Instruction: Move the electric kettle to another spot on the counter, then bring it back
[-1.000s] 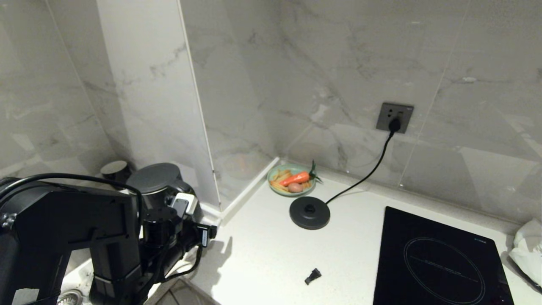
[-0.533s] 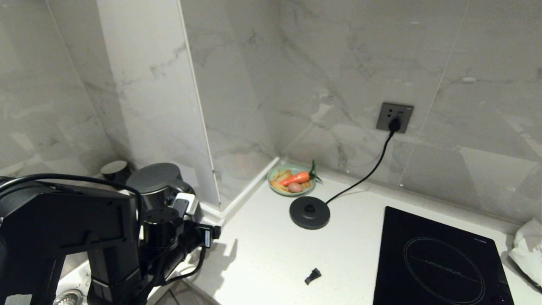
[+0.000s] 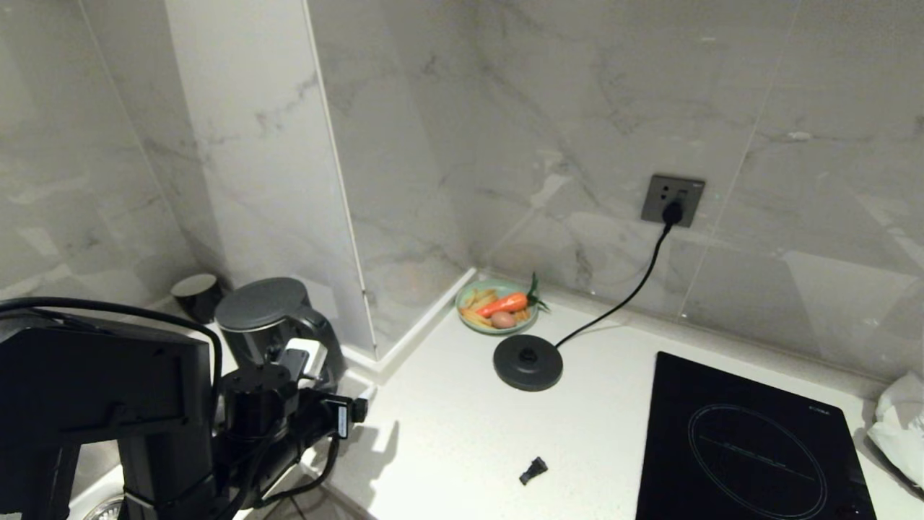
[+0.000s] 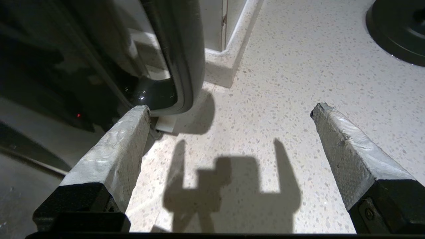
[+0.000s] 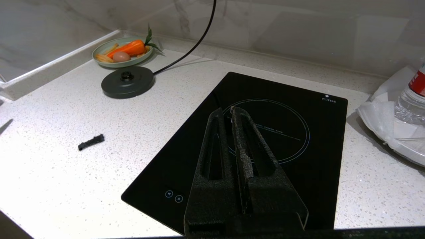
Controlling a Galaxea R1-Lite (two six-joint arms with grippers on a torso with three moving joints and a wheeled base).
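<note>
The left gripper (image 4: 229, 109) is hanging over the counter (image 4: 282, 83) with its jaws spread wide and nothing between them. The kettle (image 4: 99, 66) is standing just outside the jaws, beside one finger (image 4: 113, 149), whose tip is nearly touching the lower curve of the handle (image 4: 186, 66); whether they meet cannot be told. Between the jaws only speckled counter and the gripper's own shadow are showing. In the head view the kettle (image 3: 263, 321) is sitting upright at the counter's left end, by the wall corner, with the left gripper (image 3: 339, 415) just in front of it and a small black cup (image 3: 196, 292) behind it.

Well beyond the jaws, the base (image 3: 528, 362) is lying bare on the counter, its cord (image 3: 635, 285) running up to the socket (image 3: 672, 199). Just behind the base a green bowl (image 3: 469, 318) is holding a carrot (image 3: 505, 303), an egg (image 3: 503, 319) and pale sticks.

The right gripper (image 5: 229, 114) is hovering over the hob (image 5: 282, 132), its jaws pressed together and holding nothing. Off to the side, a white bag (image 5: 382, 116) is holding a bottle (image 5: 410, 103).
</note>
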